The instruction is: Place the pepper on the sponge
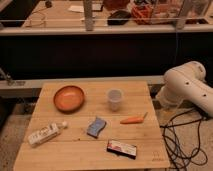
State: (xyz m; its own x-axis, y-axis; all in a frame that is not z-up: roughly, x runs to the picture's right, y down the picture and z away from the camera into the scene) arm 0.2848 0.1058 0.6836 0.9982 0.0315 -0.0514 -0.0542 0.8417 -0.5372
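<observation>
The pepper point(133, 119), slim and orange with a greenish stem end pointing right, lies on the wooden table point(75, 150) right of centre. The blue sponge point(96, 127) with a lighter face rests a short way to the pepper's left, apart from it. Only the white links of my arm point(187, 87) show, beyond the table's right edge. My gripper is out of view, and nothing is touching the pepper or the sponge.
An orange-brown bowl point(69, 97) sits at the back left and a clear plastic cup point(115, 99) behind the pepper. A white bottle point(46, 133) lies at front left, a black-and-red box point(121, 148) at front. Black cables point(182, 140) trail on the floor, right.
</observation>
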